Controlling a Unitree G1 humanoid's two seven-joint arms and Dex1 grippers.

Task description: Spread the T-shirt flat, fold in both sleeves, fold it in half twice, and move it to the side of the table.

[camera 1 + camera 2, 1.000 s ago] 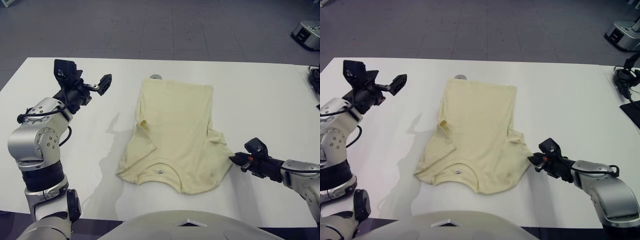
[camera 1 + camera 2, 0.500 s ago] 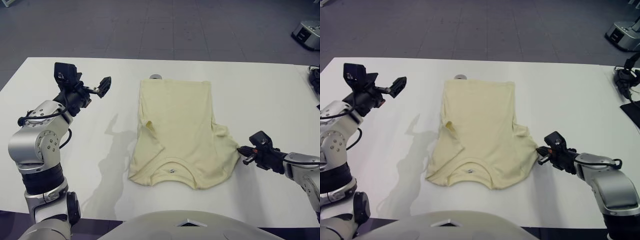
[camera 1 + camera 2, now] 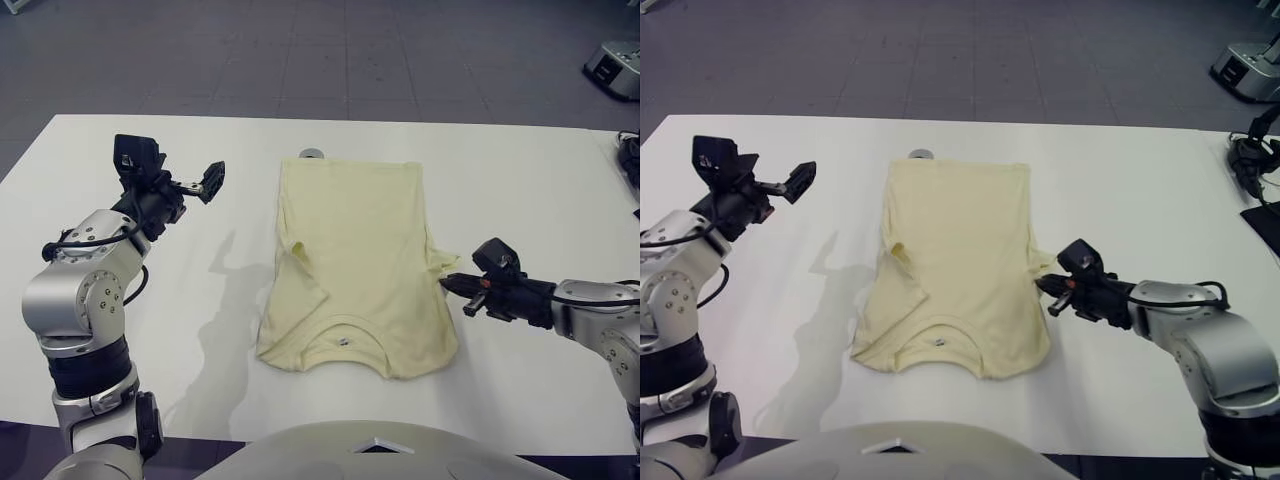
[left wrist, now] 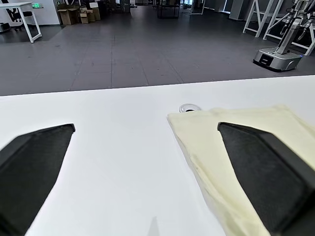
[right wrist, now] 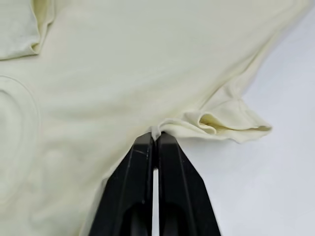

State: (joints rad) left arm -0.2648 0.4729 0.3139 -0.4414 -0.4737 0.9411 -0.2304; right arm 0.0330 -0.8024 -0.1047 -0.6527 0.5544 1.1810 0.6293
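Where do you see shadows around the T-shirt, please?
Right wrist view: the rolled sleeve of the T-shirt casts a soft shadow on the table beside the right gripper. Left eye view: a small dark pocket inside the folded sleeve on the robot's left.

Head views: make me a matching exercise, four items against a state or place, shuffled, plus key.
1 left gripper
2 right gripper
3 T-shirt
4 metal disc

A shut, pinching the shirt's side edge
B just past the shirt's far edge
C open, above the table
D pale yellow, mid-table

Pairs: 1-C, 2-A, 3-D, 4-B
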